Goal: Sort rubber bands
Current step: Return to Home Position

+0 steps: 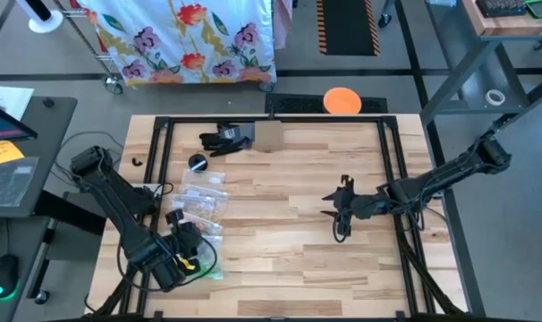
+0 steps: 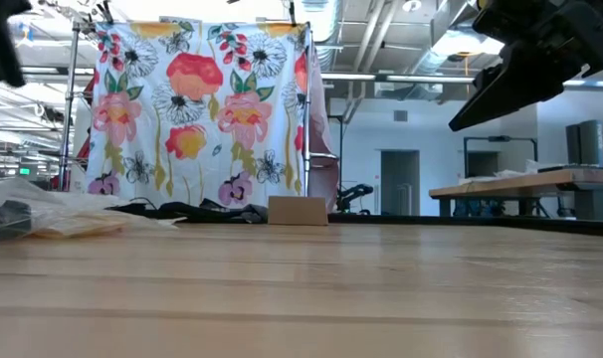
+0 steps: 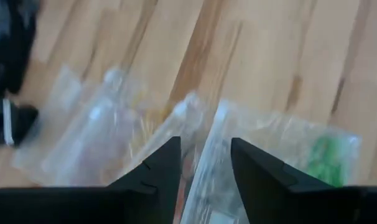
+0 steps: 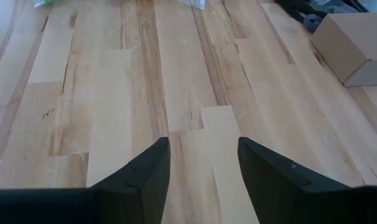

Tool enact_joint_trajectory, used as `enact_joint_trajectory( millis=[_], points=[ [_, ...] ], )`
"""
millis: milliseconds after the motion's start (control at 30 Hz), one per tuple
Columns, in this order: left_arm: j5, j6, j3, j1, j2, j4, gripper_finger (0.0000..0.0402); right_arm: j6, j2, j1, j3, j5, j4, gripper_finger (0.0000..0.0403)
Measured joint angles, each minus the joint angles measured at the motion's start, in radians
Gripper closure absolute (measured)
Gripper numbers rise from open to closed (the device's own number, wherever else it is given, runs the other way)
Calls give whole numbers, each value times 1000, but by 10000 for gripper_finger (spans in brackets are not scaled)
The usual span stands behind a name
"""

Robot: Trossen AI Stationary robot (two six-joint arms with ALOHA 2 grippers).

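Look at your left gripper point(image 1: 183, 237) first. It hangs low over the pile of clear zip bags point(image 1: 202, 201) on the left side of the table point(image 1: 280, 268). Its two fingers point(image 3: 160, 168) are apart. There is a gap between them and nothing is pinched in it. The bags lie flat, right under those fingers and just ahead of them. The green rubber bands point(image 3: 323, 154) sit inside one bag, off to the side of one finger and not in the gap. The other colours in the bags are too blurry to tell. Your right gripper point(image 1: 335, 206) hangs over bare wood near the middle of the table, well apart from the bags. Its fingers point(image 4: 145, 174) are apart too, and they hold nothing. So the left arm is much nearer to the bands. I think the sorting is not done and the left arm still has work to do. The thing that matters most is that the bags are below and in front of the left fingers. Take care with that arm, or a finger could catch a bag and drag it. The right arm looks to have open wood all round it. The cardboard box point(image 1: 268, 136) is at the far edge, out of the way.
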Motion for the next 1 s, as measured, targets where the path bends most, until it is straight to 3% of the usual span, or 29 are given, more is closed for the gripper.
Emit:
enact_joint_trajectory(
  millis=[133,300,433,533,667,733,833,1000],
  points=[
    [-110,110,74,-3,0,26,264,-1,0,-15,12,-2,-5,220],
    [-455,352,46,5,-1,280,265,-85,-51,20,73,-13,-24,220],
    [-447,576,-66,108,0,585,265,-89,-168,78,99,27,-99,220],
    [-275,819,-196,214,0,961,265,-60,-279,131,99,85,-175,220],
    [136,1108,-380,407,9,1579,265,33,-418,197,90,221,-290,220],
    [274,1178,-440,503,22,1796,265,67,-477,221,51,303,-303,220],
    [441,1256,-471,641,20,1964,265,15,-536,220,-44,419,-198,220],
    [711,1235,-470,861,-57,1976,265,-273,-614,123,-195,391,82,224]
  ],
)
